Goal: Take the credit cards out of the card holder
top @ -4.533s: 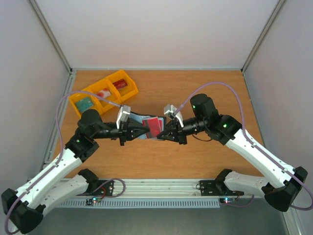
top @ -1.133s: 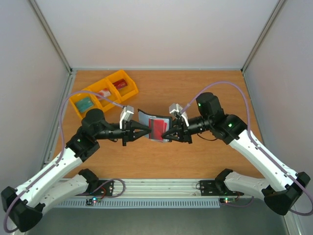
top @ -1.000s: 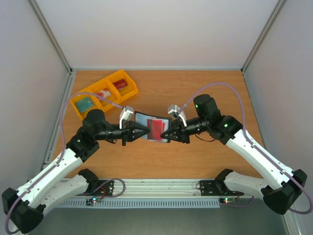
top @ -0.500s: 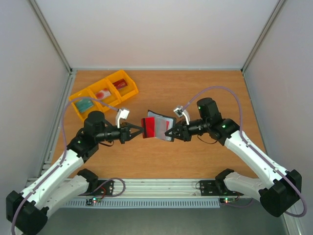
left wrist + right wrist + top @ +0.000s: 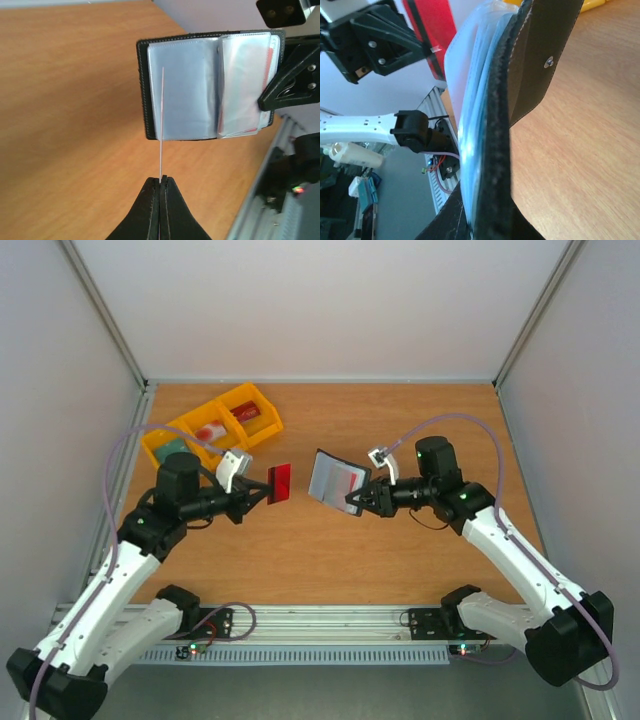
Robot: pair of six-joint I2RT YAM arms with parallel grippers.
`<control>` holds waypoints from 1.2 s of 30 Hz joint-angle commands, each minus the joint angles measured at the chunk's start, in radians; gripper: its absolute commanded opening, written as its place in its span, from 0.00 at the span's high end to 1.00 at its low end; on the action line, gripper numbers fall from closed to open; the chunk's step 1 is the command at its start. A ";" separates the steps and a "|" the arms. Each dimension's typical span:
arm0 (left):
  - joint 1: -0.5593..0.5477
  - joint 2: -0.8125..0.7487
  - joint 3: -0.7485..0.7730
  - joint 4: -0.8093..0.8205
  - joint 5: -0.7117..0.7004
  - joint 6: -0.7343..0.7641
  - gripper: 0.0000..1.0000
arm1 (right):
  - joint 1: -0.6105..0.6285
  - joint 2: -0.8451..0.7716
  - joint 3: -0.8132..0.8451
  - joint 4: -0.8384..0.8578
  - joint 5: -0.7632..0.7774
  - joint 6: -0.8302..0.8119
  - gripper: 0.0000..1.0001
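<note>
L end effector (image 5: 264, 488) pinches card (image 5: 281, 483), off holder (image 5: 335, 480).

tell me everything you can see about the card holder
The card holder is a black bifold with a stitched edge, spread open and held up off the table by the right claw, pinched at one side edge. Inside, clear plastic sleeves cover a grey-blue lining; a sliver of red shows in the sleeves nearest the claw. A tab with a small metal stud sticks out from its outer cover. Nothing else touches it.
</note>
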 commanded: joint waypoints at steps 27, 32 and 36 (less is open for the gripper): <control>0.026 1.234 1.115 -0.085 -1.112 1.041 1.00 | -0.061 0.031 0.068 0.029 0.007 0.003 0.99; 0.067 1.386 1.250 -0.085 -1.153 1.022 1.00 | -0.061 0.024 0.076 0.007 0.017 -0.003 0.99; 0.071 1.410 1.251 -0.082 -1.184 1.018 1.00 | -0.061 0.018 0.076 -0.003 0.023 -0.004 0.99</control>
